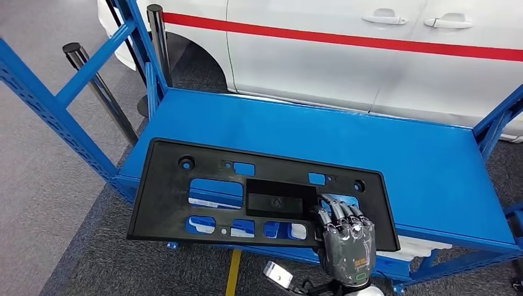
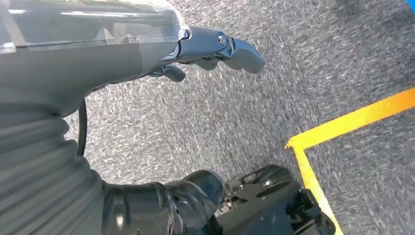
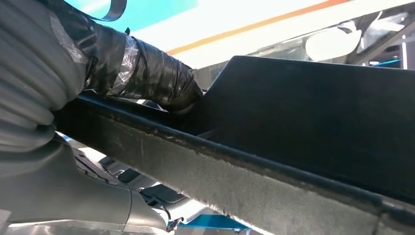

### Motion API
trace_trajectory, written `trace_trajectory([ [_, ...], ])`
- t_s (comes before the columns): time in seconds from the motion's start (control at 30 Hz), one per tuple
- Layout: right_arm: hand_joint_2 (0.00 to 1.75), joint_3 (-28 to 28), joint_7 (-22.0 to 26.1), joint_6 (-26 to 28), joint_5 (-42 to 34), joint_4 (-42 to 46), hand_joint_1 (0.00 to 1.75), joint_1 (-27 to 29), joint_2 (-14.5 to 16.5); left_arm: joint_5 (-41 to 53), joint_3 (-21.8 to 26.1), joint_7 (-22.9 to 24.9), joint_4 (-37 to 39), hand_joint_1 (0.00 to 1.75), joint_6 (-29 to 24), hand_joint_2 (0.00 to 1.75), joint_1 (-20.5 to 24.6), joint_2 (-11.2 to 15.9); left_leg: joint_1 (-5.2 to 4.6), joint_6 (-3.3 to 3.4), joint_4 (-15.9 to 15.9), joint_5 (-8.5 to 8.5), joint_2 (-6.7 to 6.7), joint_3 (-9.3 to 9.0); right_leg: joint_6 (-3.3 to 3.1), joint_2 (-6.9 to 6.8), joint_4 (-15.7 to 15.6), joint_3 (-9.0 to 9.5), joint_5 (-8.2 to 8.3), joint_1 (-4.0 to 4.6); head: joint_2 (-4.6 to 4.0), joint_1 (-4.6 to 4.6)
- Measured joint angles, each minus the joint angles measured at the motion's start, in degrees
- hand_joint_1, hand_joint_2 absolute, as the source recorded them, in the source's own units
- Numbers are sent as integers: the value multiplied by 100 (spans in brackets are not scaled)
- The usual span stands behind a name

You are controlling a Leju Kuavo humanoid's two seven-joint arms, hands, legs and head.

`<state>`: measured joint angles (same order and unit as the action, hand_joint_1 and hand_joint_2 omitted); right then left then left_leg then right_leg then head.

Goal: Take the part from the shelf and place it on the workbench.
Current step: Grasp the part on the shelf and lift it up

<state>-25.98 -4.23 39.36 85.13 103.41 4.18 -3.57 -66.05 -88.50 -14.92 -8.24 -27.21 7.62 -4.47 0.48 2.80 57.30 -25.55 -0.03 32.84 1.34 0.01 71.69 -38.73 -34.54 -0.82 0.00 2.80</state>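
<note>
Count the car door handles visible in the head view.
2. Both sit on the white car behind the blue shelf, at the picture's top right: one handle nearer the middle, the other handle further right. More may lie outside the frame.

floor: grey carpet [image 1: 37, 203], yellow line [image 2: 352, 120] | behind: white car [image 1: 345, 55], red stripe [image 1: 370, 41]

A white car [image 1: 345, 55] with a red stripe [image 1: 345, 38] stands ahead of me. Grey carpet [image 2: 205, 117] below carries yellow tape [image 2: 352, 120].
</note>
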Motion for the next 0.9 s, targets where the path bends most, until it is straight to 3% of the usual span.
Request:
trace_trajectory([
  [0.03,175,-3,-11,0,0,-13,175,1,-1,0,0,3,0,0,0,175,-4,-3,0,-2,13,12,4,30,16,-1,236,-82,-78,-6,0,1],
  [0.07,175,-6,-27,0,0,-25,175,1,-2,0,0,4,0,0,-1,175,-6,-3,1,-7,31,23,5,59,29,-1,281,-68,-50,-15,0,1],
  [0.1,175,-9,-45,-1,0,-33,175,-1,-3,-1,0,5,0,0,0,175,-6,-5,4,-14,56,30,4,85,35,-2,106,59,75,-27,0,1],
  [0.17,175,-15,-75,-1,0,-40,175,-10,-4,-2,0,5,0,0,0,175,-4,-11,1,-43,124,31,-2,129,27,-2,-652,508,375,-47,0,1],
  [0.23,175,-24,-93,0,0,-42,175,-18,-7,-4,0,6,0,0,-1,175,-2,-17,-18,-107,182,39,-11,169,-17,8,-1143,756,509,-29,0,-2],
  [0.37,175,-41,-111,0,0,-42,175,-22,-12,-5,0,8,0,0,-2,175,-4,-17,-3,-257,238,25,-18,228,-173,5,-1210,702,614,-16,0,-5],
  [0.43,175,-58,-114,0,0,-42,175,-27,-13,-5,-1,8,1,0,-3,175,-4,-16,18,-309,604,-303,-19,373,-245,-14,-1234,640,686,-37,0,-16],
  [0.5,175,-71,-117,0,0,-44,175,-25,-13,-4,-2,8,1,0,-3,175,-3,-16,24,-346,1310,-765,-18,613,-268,-26,-1229,545,747,-27,0,-25],
  [0.57,175,-76,-122,0,0,-51,175,-22,-13,-4,-2,9,1,0,-3,175,-4,-16,25,-355,1709,-950,-17,665,-266,-37,-1217,448,808,-14,0,-24],
  [0.6,175,-78,-124,0,0,-56,175,-22,-13,-4,-2,10,1,0,-3,175,-4,-16,24,-343,1587,-884,-17,527,-260,-38,-1209,409,835,-8,0,-25],
  [0.7,175,-86,-135,0,0,-59,175,-23,-13,-4,-2,13,1,0,-3,175,5,-16,0,-253,428,-521,-19,-231,-212,-34,-1187,347,900,9,0,-24],
  [0.73,175,-92,-143,0,0,-59,175,-24,-14,-4,-3,15,2,0,-4,175,11,-16,-17,-224,168,-469,-20,-373,-182,-35,-1183,337,922,12,0,-23],
  [0.83,175,-120,-168,0,0,-59,175,-25,-19,-4,-6,21,2,0,-5,175,2,-16,-49,-155,32,-400,-24,-394,-66,-35,-1201,324,1001,13,0,-21],
  [0.9,175,-129,-177,1,0,-59,175,-24,-25,-5,-7,26,2,0,-6,175,2,-17,-25,-79,-19,-294,-1,-360,-2,-22,-1104,266,883,8,0,-16],
])
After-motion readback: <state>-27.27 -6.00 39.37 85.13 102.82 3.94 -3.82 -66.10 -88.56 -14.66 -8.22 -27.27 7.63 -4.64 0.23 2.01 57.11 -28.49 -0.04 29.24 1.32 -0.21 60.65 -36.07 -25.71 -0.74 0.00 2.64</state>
